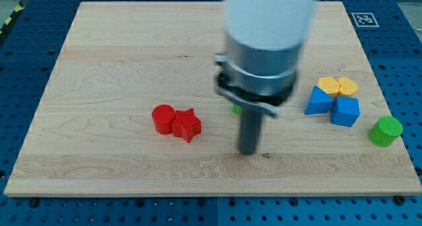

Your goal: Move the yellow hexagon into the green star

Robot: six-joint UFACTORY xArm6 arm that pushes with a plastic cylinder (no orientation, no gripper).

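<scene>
Two yellow blocks sit side by side at the view's right: a left one that looks like the hexagon and a right one that looks like a heart. A small green piece (235, 109) peeks out just left of the rod, likely the green star, mostly hidden by the arm. My tip (248, 151) rests on the board below that green piece, well to the left of the yellow blocks and touching no block.
A red cylinder (163, 118) and a red star (187, 126) touch each other left of my tip. Two blue blocks (319, 102) (345, 111) sit just below the yellow ones. A green cylinder (385, 131) stands near the board's right edge.
</scene>
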